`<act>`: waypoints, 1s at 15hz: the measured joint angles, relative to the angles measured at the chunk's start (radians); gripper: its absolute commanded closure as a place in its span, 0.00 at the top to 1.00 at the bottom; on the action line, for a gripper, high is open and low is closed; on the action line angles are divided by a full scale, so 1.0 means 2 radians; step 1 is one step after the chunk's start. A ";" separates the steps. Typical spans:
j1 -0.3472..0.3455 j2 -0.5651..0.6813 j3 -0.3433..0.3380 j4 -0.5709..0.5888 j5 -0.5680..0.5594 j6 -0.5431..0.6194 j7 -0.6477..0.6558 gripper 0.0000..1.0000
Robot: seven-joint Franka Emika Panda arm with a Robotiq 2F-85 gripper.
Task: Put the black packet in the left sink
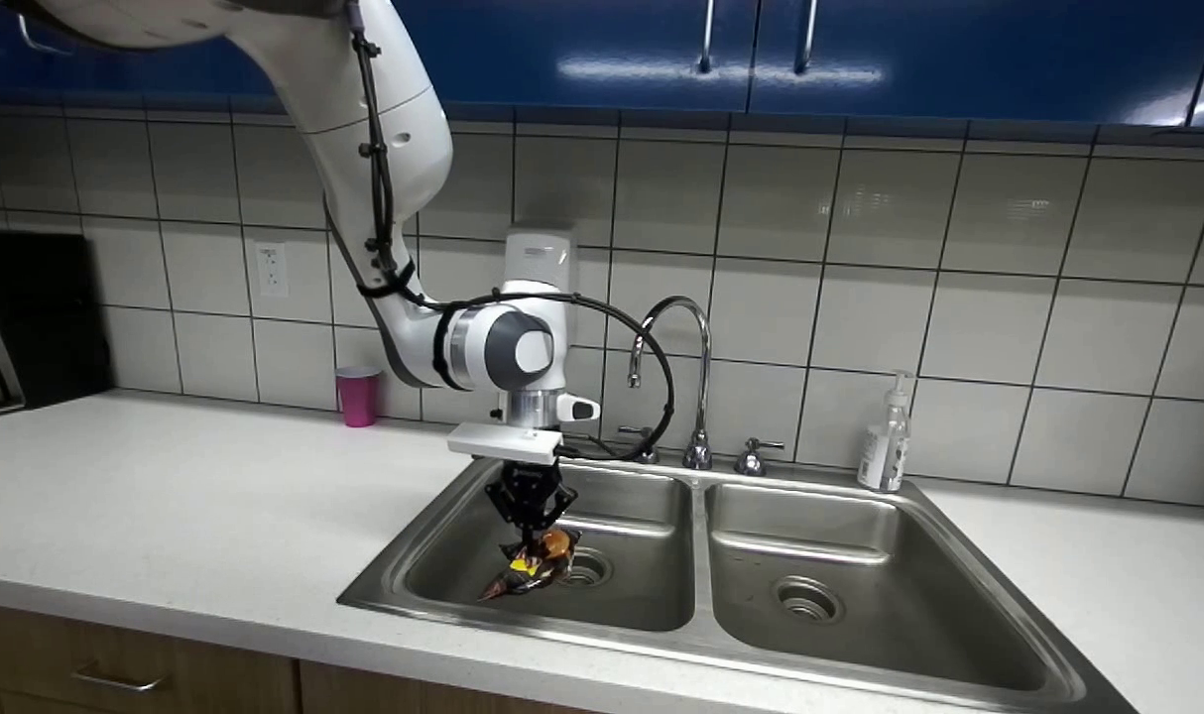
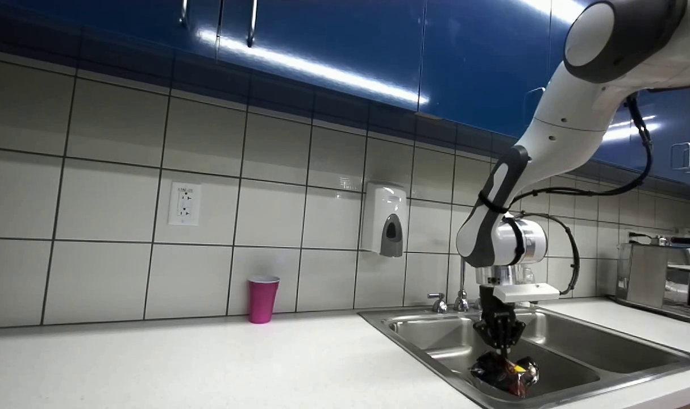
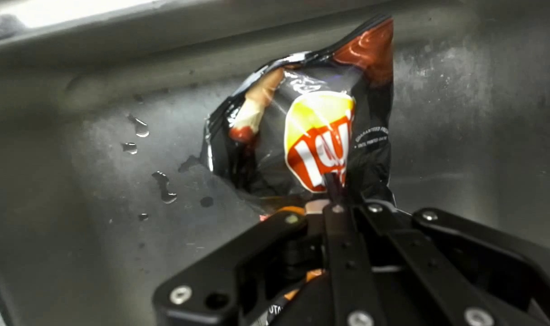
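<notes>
The black packet is crinkly, with yellow, orange and reddish marks. It is inside the left sink, low over the floor beside the round drain. I cannot tell whether it touches the sink floor. The packet also shows in an exterior view and in the wrist view. My gripper points down into the left sink. In the wrist view its fingers are close together and pinch the middle of the packet. The fingers hide part of the packet, and the fingertips are partly lost against its black surface.
A steel divider separates the right basin. The faucet and its handles stand behind the sink. A soap bottle stands at the back right corner. A pink cup is on the counter by the wall, near a wall dispenser.
</notes>
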 measured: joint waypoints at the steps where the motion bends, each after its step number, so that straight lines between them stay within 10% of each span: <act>1: 0.002 0.007 0.002 0.003 0.000 0.004 0.014 0.00; 15: 0.008 0.059 -0.004 0.004 0.001 0.034 0.097 0.00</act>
